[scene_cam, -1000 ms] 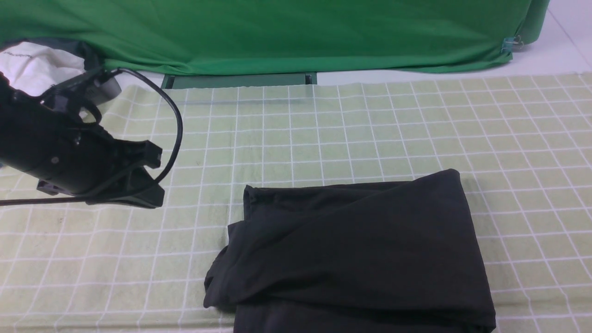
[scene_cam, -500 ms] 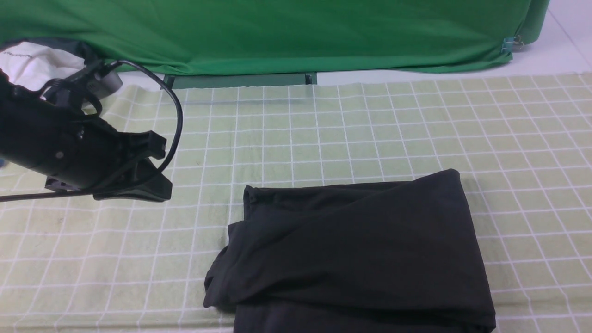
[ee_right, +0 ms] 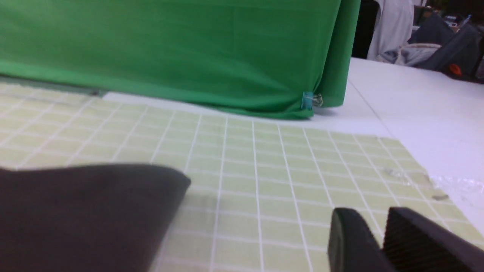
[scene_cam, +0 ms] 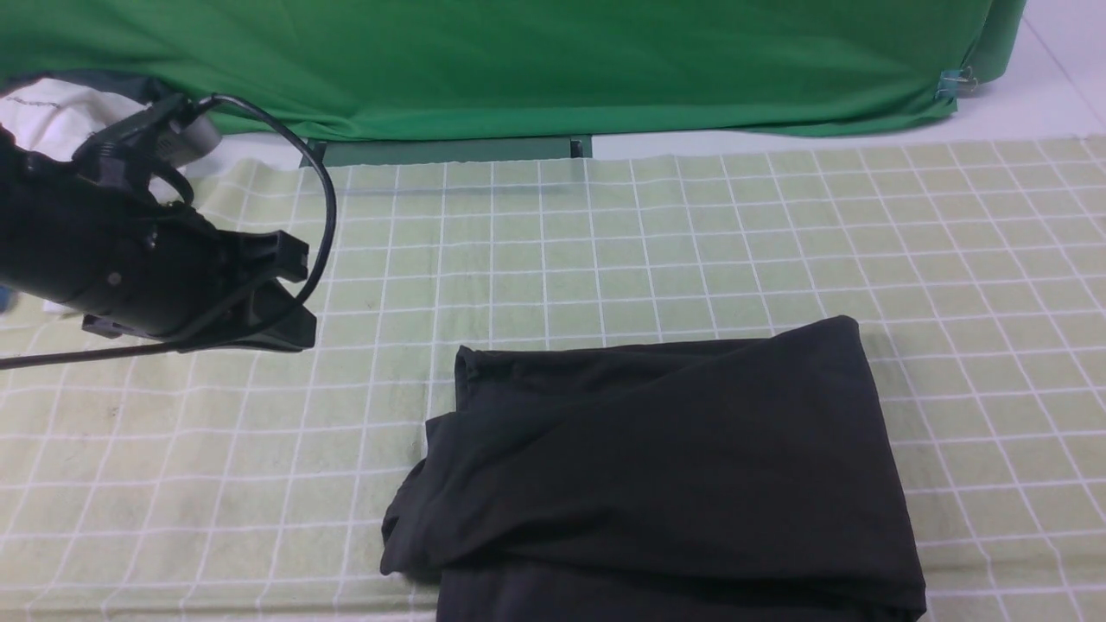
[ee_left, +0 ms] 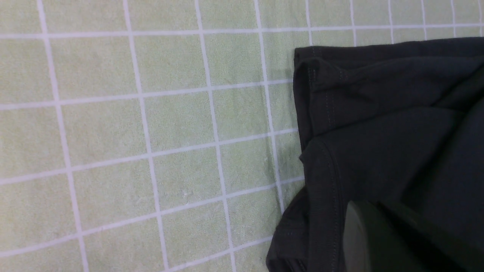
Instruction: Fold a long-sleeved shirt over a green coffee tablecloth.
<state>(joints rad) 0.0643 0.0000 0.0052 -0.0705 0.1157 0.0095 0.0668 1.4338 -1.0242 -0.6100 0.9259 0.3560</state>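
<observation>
The black long-sleeved shirt [scene_cam: 665, 475] lies folded into a rough rectangle on the green coffee tablecloth [scene_cam: 605, 250], near the front edge; its print is hidden. My left gripper [scene_cam: 304, 333] hangs shut and empty above the tablecloth, to the left of the shirt's far left corner. The left wrist view shows its dark fingers [ee_left: 363, 234] pressed together, with the shirt's stitched hems [ee_left: 378, 113] beyond them. My right gripper [ee_right: 380, 223] is out of the front view. In its wrist view it stands slightly open over bare tablecloth [ee_right: 283, 170], with nothing between its fingers, to the right of the shirt's corner [ee_right: 94, 204].
A deep green backdrop fabric [scene_cam: 518, 60] drapes along the far side, held by a clip [scene_cam: 950, 84]. A white garment [scene_cam: 52, 117] lies at the far left behind my left arm. White tabletop [scene_cam: 1037, 108] shows beyond the tablecloth's far right corner.
My left arm has moved slightly up and away from the front edge, still shut. The shirt has not moved.
</observation>
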